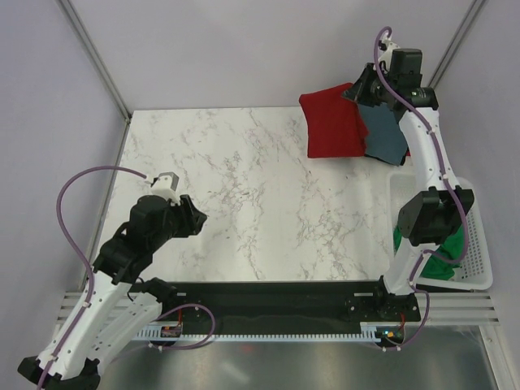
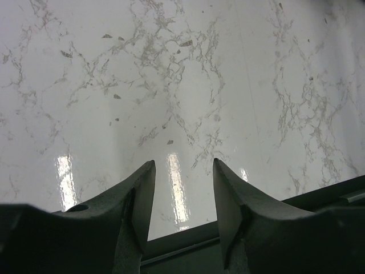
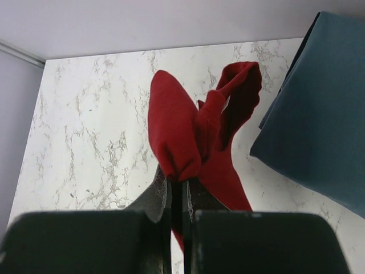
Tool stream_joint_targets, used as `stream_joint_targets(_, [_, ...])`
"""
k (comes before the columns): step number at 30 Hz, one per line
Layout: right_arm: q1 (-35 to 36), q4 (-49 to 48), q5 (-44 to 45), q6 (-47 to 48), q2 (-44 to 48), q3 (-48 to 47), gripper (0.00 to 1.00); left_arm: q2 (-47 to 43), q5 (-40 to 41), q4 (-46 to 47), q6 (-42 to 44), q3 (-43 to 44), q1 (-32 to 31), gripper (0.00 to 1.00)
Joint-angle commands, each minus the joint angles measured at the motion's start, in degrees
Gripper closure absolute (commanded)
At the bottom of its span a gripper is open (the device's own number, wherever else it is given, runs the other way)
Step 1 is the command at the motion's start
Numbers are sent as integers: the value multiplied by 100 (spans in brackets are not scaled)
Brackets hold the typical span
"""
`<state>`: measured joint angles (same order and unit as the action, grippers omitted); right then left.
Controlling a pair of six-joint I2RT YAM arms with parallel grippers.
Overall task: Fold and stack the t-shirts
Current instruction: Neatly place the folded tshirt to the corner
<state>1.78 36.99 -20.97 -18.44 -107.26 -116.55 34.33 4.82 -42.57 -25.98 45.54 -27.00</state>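
Red t-shirt (image 1: 333,123) is up at the far right corner of the table (image 1: 244,187), already folded and hanging in the air by one bit. The right gripper (image 3: 178,182) is clamped on that bit, a bunched fold of red cloth that sticks up above the fingers in the wrist view. Just beside it, on the right edge side, there's a slate-blue t-shirt (image 1: 383,140) that looks already folded; I can't tell if the two overlap. A green t-shirt (image 1: 435,264) is in the white basket (image 1: 481,272) at the near right corner. The left gripper (image 2: 183,166) has its jaws apart with nothing between them, hanging over bare marble near the near left corner, so it's no help right now. My guess is this step is carrying the folded red t-shirt over to stack it on the slate-blue one. To do it well, I'd lift just enough that the cloth clears the blue one, bring it over slowly so the lower shirt doesn't slide, and let go only once the edges line up. Also watch that blue one, easy to snag.
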Motion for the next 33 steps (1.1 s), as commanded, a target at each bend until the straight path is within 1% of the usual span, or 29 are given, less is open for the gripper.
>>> stream_joint_targets(1, [-108,-192,-74,-204,-5,-473,100,57,-104,293,207,-45,46,48])
stream_joint_targets(5, [-143,-280,31,-336,-40,-535,100,57,-95,293,216,-45,46,49])
stream_joint_targets(6, [-343,-315,32,-371,-84,-553,100,31,-87,293,216,-45,46,49])
stream_joint_targets(8, [-398,-333,23,-406,-189,-684,100,30,-86,293,216,-63,46,49])
stream_joint_targets(23, [-1039,-465,-337,-775,-954,-1493,100,48,-69,293,207,-54,99,51])
stream_joint_targets(33, [-1575,-561,-592,-1039,-1710,-2108,100,136,-95,293,207,-63,116,51])
